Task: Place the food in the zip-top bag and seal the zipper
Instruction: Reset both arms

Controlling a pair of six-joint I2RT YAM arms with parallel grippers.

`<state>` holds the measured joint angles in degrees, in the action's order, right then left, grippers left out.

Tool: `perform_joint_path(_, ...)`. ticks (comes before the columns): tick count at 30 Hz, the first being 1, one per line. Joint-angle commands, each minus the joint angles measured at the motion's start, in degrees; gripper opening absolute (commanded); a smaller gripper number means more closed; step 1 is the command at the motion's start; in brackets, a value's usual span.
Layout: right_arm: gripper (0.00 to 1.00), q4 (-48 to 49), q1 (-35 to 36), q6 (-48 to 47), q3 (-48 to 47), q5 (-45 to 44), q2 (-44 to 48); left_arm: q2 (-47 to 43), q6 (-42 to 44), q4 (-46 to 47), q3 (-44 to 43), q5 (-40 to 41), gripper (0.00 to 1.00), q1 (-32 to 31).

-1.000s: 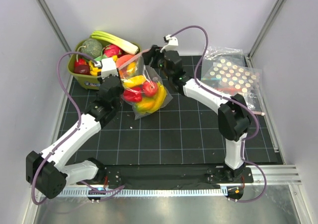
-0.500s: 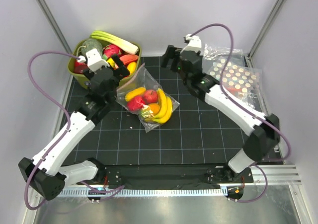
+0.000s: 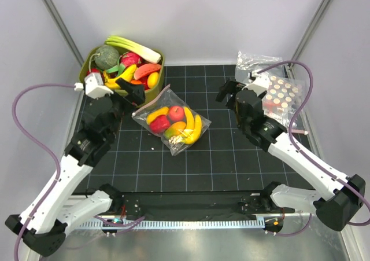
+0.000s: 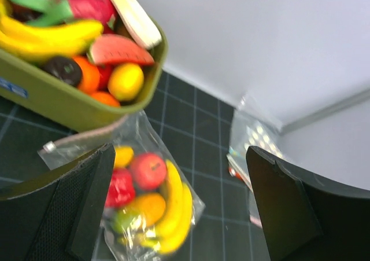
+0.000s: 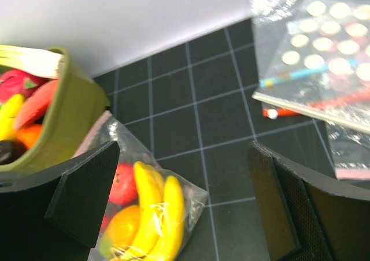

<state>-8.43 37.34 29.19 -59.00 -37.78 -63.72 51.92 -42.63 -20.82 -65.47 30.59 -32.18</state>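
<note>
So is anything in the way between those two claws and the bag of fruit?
Nothing visible. The zip-top bag lies on open mat between the left gripper and the right gripper, both open. The green bin sits behind it, not between.

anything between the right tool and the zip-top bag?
No, only bare black grid mat lies between the right tool and the zip-top bag, as the top view shows.
</note>
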Motion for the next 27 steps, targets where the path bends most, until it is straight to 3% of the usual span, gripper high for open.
perform_joint_path(1, 1.0, -2.3, -0.1, 7.3, 1.3, -8.8, 0.2, -3.0, -5.5, 4.1, 7.1, -10.8, 1.0, -0.2)
perform_joint_path(7, 1.0, -12.8, -0.1, 11.6, -0.4, -2.8, 0.3, -6.2, -5.8, 8.6, 18.7, -9.4, 1.0, -0.2)
perform_joint_path(11, 1.0, -4.7, -0.1, 8.3, 7.0, -2.5, 4.8, -8.4, -3.9, 16.3, 27.6, -6.7, 1.0, -0.2)
perform_joint_path(14, 1.0, -2.3, -0.1, 4.2, 10.0, -1.6, 8.2, -9.6, -2.6, 16.7, 27.7, -7.3, 1.0, -0.2)
perform_joint_path(27, 1.0, 0.1, -0.1, 5.9, 15.0, -3.4, 15.7, -11.3, 0.8, 20.6, 31.2, -13.1, 1.0, -0.2)
